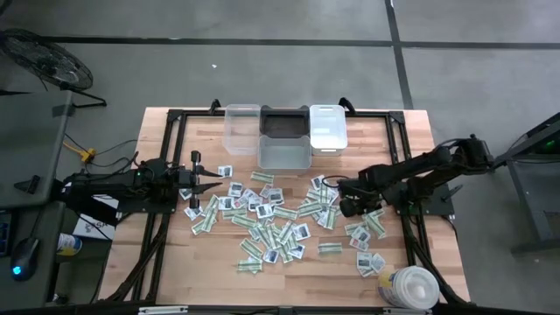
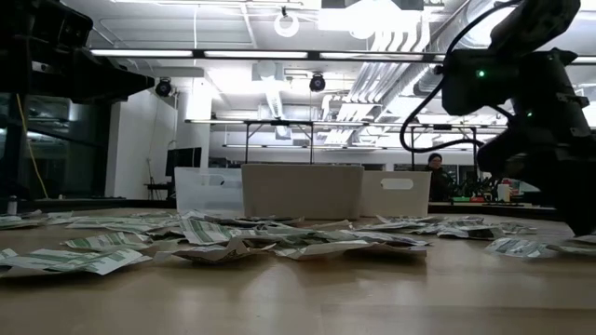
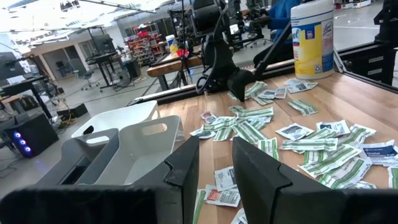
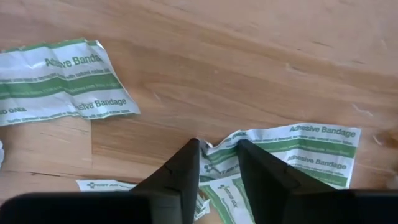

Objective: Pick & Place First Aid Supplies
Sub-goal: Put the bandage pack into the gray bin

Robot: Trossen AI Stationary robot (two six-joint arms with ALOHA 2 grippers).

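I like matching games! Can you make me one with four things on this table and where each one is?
Things:
1. dark bin
2. round tub
3. right tool
4. left tool

Places:
A. at the pile's left edge, above the table
B. back edge, between the clear and white bins
C. front right corner
D. down on a green-and-white bandage packet, right side of the pile

Pairs: 1-B, 2-C, 3-D, 4-A

Both arms are dark, built of jointed segments with black cables looped alongside. The left gripper [image 3: 214, 165] and the right gripper [image 4: 217, 158] each carry two matte black, wedge-shaped fingers. A small green indicator light shows on one arm housing in the low view.
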